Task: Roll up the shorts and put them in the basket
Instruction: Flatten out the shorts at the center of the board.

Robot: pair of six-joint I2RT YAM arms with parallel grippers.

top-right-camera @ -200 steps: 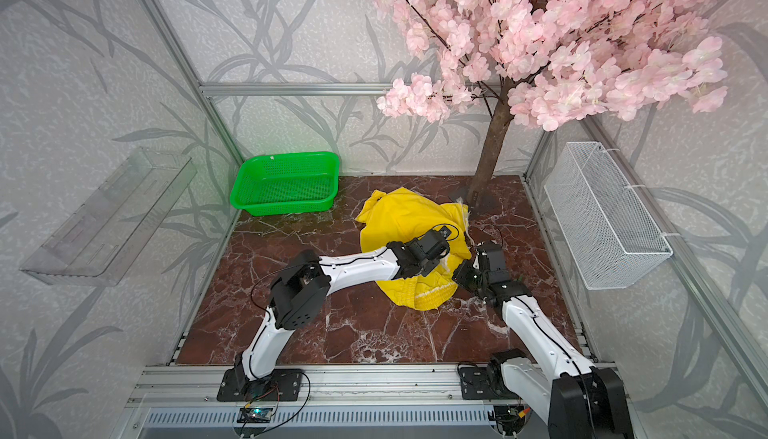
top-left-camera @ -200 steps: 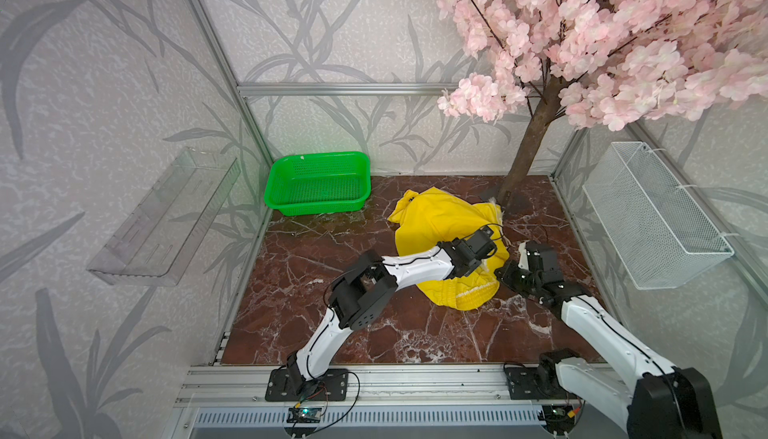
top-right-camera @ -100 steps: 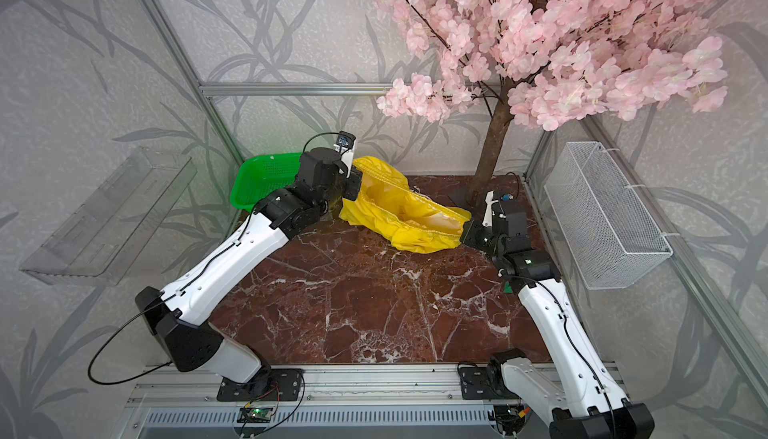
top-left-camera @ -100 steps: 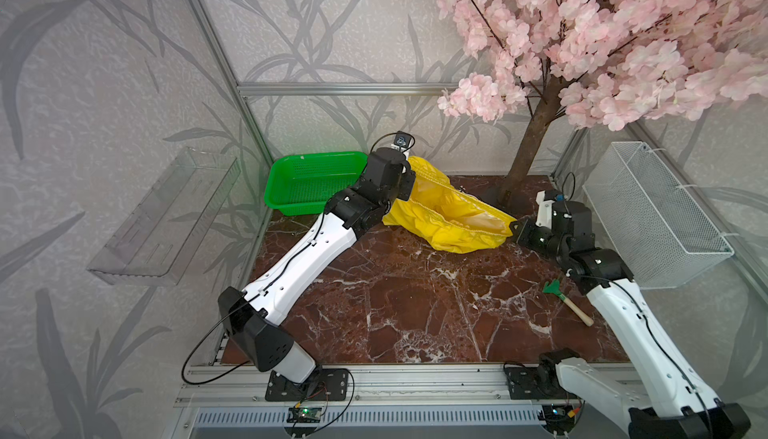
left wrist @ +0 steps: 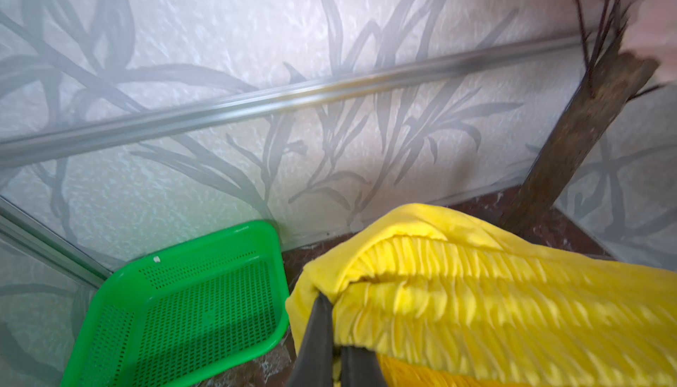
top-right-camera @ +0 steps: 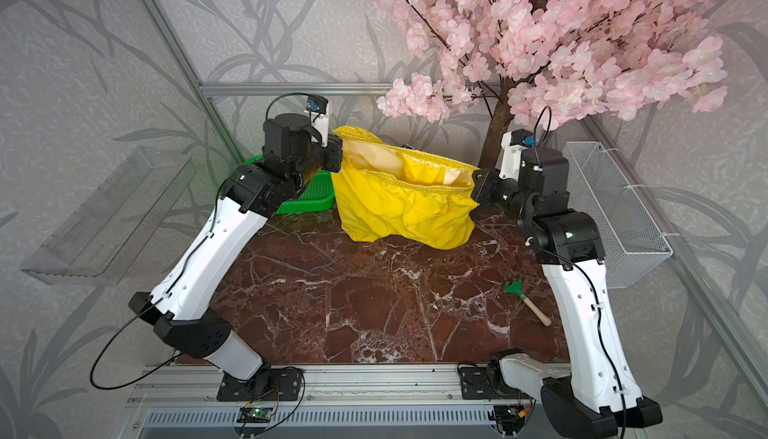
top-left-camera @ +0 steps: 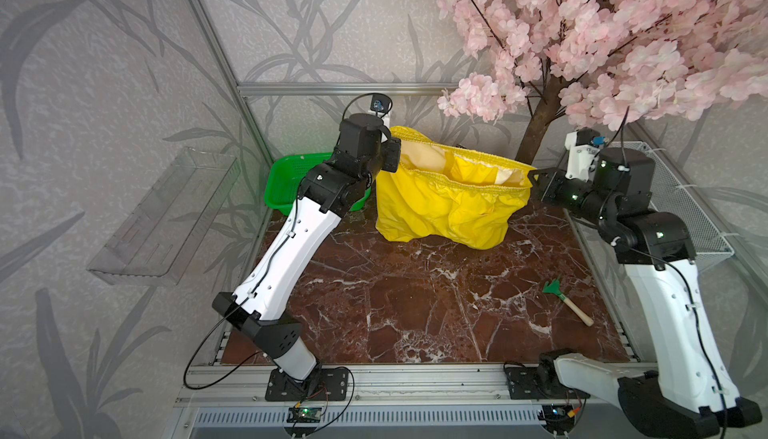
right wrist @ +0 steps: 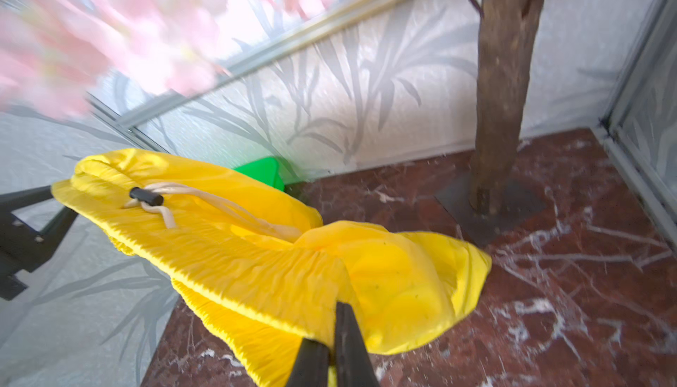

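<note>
Leaving the green hand rake (top-left-camera: 567, 303) lying unused at lower right of a top view, well apart from the cloth. Holding the shorts (top-left-camera: 449, 204) up in the upper middle of both top views, waistband stretched level and legs dangling toward the marble floor (top-left-camera: 415, 312), contact unclear; probably spreading the fabric flat before laying it down for rolling. Pinching one waistband end in the left gripper (top-left-camera: 394, 157), fingers (left wrist: 317, 330) clamped tight on the elastic. Pinching the opposite end in the right gripper (top-left-camera: 535, 176), likewise closed on cloth. Hanging just in front of the green basket (top-left-camera: 282, 183) and the tree trunk (top-left-camera: 536, 129).
</note>
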